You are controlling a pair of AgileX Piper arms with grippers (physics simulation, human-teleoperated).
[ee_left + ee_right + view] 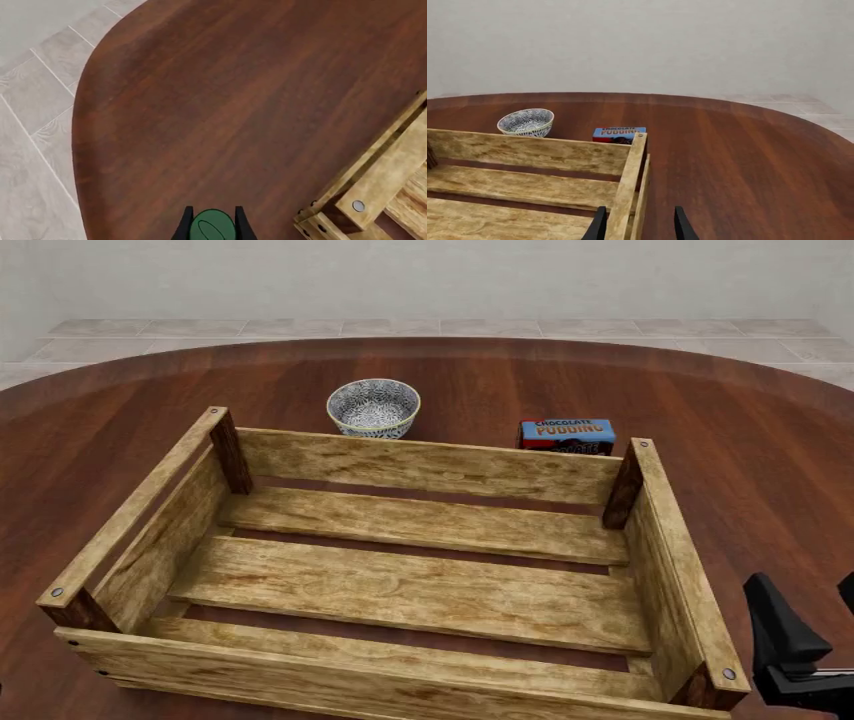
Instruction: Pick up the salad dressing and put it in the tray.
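While the left gripper [213,231] shows only in its own wrist cam, its two black fingertips sit tight against both sides of a dark green cap [213,227], so it's clamped on the salad dressing; the white body isn't visible, only the cap. Beneath it lies bare brown table [227,110], w/ the rounded table edge and grey floor tiles [33,115] off to one side and a corner of the tray [373,190] w/ its nail heads at the other. Bottle is outside the crate, just beside that corner; height above the tabletop can't be judged. Front cam doesn't show the bottle or the left arm at all.

Tray [400,465] fills the middle of the front view, 3 floor slats w/ dark gaps, dark corner posts, interior holds nothing. Behind its far wall: patterned bowl [374,406] toward the left, blue pudding box [567,434] toward the right, just beside the wall. Wide strips of table run along both short sides of the crate and past the far wall to the table rim.

Right gripper [638,226] sits at the near right corner, fingers spread apart, nothing between them; the tray's right wall top [627,190] only shows beyond them in its wrist cam. In front view only its black body [787,645] shows at the lower right, apart from the crate.
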